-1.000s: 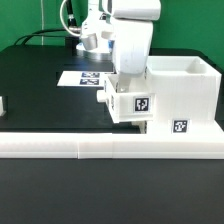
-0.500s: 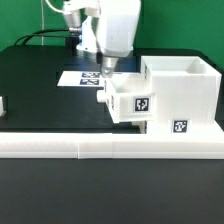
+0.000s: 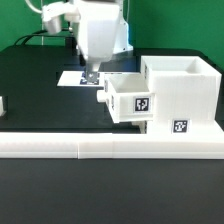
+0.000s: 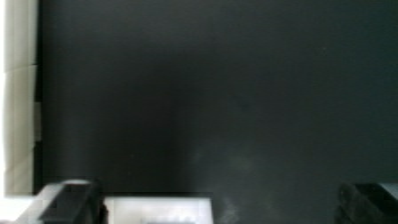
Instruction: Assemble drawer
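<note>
The white drawer housing (image 3: 182, 92) stands at the exterior view's right, with tags on its front. A small open-top tray (image 3: 131, 98) with a tag and a knob sticks partway out of the housing's side, toward the exterior view's left. My gripper (image 3: 88, 74) hangs above the table to the left of the tray and behind it, apart from it. In the wrist view the gripper (image 4: 222, 205) is open and empty, with its dark fingertips (image 4: 71, 203) wide apart over the black table.
The marker board (image 3: 78, 78) lies under the gripper and shows between the fingers in the wrist view (image 4: 160, 211). The long low white barrier (image 3: 100, 146) runs along the table's front. A small white part (image 3: 2, 104) sits at the exterior view's left edge.
The arm has moved from over the tray toward the exterior view's left and risen. The tray stays partway in the housing.
</note>
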Available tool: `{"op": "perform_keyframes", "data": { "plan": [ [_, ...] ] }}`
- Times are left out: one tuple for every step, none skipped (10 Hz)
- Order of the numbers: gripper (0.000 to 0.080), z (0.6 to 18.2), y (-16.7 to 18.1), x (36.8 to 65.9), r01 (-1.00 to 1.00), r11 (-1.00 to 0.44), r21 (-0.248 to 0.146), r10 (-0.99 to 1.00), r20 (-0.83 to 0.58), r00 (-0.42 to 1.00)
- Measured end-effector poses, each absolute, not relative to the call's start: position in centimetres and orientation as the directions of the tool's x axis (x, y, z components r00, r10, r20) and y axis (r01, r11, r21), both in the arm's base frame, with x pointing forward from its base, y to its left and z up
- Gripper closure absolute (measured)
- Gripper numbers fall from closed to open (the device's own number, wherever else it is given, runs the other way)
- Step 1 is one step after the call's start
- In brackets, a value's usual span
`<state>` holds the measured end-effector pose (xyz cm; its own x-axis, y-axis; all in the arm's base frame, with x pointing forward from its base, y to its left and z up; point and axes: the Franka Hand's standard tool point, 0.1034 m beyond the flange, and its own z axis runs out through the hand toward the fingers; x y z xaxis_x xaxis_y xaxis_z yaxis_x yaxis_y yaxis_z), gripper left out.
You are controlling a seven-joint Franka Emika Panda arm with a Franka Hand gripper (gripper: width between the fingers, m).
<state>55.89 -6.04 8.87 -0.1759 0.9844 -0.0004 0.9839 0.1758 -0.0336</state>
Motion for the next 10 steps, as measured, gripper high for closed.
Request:
{"op": "perform_keyframes", "data": {
  "plan": [
    [0.0150,8.5,-6.8,55.9,0.983,0.178,-0.039,0.984,0.029,-0.176],
    [0.0150,8.0,-7.2,55.8,0.977,0.209,-0.050,0.976,0.080,-0.204],
    [0.0150,7.4,-7.4,55.9,0.975,0.214,-0.060,0.973,0.108,-0.206],
    [0.0150,7.0,-6.5,56.1,0.972,0.225,-0.066,0.971,0.104,-0.217],
    [0.0150,6.7,-5.5,56.1,0.970,0.233,-0.068,0.968,0.111,-0.224],
    [0.0150,6.6,-5.0,56.2,0.975,0.208,-0.074,0.974,0.111,-0.199],
    [0.0150,6.5,-4.4,56.5,0.979,0.190,-0.077,0.977,0.108,-0.182],
    [0.0150,6.5,-3.5,56.7,0.982,0.172,-0.078,0.980,0.111,-0.163],
    [0.0150,6.4,-2.5,56.6,0.985,0.150,-0.083,0.984,0.114,-0.140],
    [0.0150,6.3,-1.6,56.6,0.987,0.133,-0.087,0.986,0.117,-0.123]
  ]
}}
